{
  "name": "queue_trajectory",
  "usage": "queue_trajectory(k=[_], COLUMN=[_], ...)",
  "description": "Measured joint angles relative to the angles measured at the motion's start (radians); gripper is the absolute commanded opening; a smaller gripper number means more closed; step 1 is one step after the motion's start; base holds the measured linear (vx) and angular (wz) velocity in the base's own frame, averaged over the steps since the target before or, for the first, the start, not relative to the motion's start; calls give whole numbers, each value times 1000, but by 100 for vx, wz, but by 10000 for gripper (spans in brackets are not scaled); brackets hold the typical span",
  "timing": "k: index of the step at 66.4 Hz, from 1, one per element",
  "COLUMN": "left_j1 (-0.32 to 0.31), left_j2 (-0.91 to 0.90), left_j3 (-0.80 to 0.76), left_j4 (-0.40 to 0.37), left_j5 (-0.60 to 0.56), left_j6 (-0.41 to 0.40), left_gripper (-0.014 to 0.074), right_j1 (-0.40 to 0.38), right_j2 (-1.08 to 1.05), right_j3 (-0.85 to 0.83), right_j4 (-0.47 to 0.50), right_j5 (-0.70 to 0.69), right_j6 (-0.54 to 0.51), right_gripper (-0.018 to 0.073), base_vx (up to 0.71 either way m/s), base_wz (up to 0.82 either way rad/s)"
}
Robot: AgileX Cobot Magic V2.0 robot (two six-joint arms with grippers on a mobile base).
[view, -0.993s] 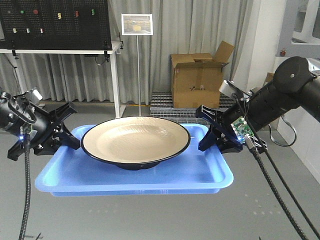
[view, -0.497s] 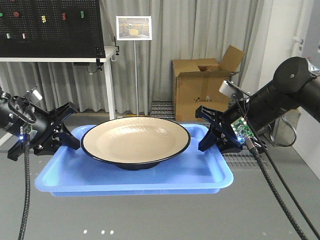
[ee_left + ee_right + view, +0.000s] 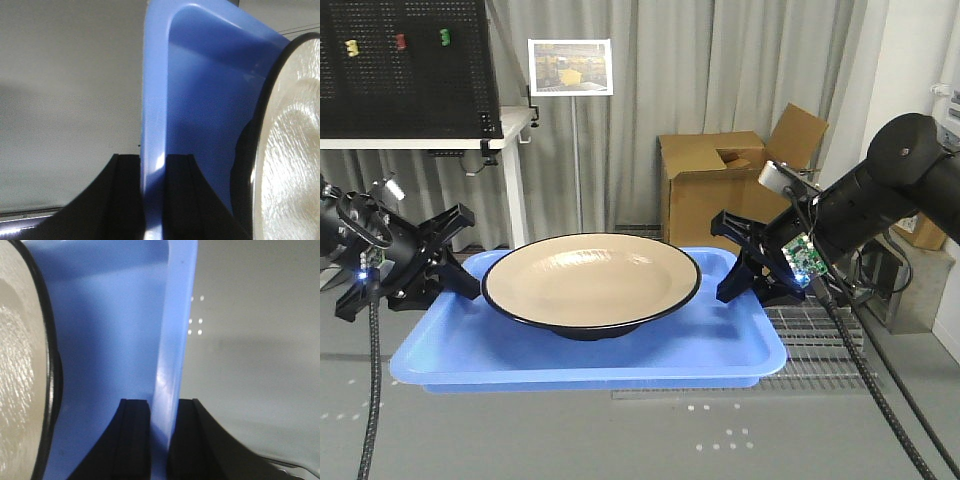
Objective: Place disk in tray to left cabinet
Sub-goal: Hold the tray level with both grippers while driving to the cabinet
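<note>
The blue tray (image 3: 450, 350) hangs level in the air, carried between both arms. In its middle rests the disk (image 3: 592, 278), tan inside with a black rim. My left gripper (image 3: 458, 275) is shut on the tray's left rim (image 3: 152, 165); the disk's edge (image 3: 287, 150) shows at the right of that wrist view. My right gripper (image 3: 738, 268) is shut on the tray's right rim (image 3: 165, 405), and the disk (image 3: 20, 370) fills the left of that view. The left cabinet is out of view.
Behind the tray stand a black pegboard bench (image 3: 410, 70), a sign on a thin pole (image 3: 570, 67) and an open cardboard box (image 3: 720, 190) on a metal grate (image 3: 820, 330). Grey floor lies below; curtains hang at the back.
The pegboard and sign have slid left and shifted across the view while tray, disk and both grippers keep the same places in the frame: the base is turning or moving with the load held.
</note>
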Motion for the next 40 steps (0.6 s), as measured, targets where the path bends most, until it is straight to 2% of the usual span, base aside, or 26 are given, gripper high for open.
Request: queue_trajectory(k=[40], left_j1=[0], left_j2=[0], left_j3=[0], left_j4=[-1], left_j5=[0], left_j6=[0], left_gripper=[0], right_j1=[0], right_j2=[0], right_j3=[0], right_j4=[0], right_j5=[-1], right_j6=[0], right_gripper=[-5], base_vx=[55], base_wz=[-7])
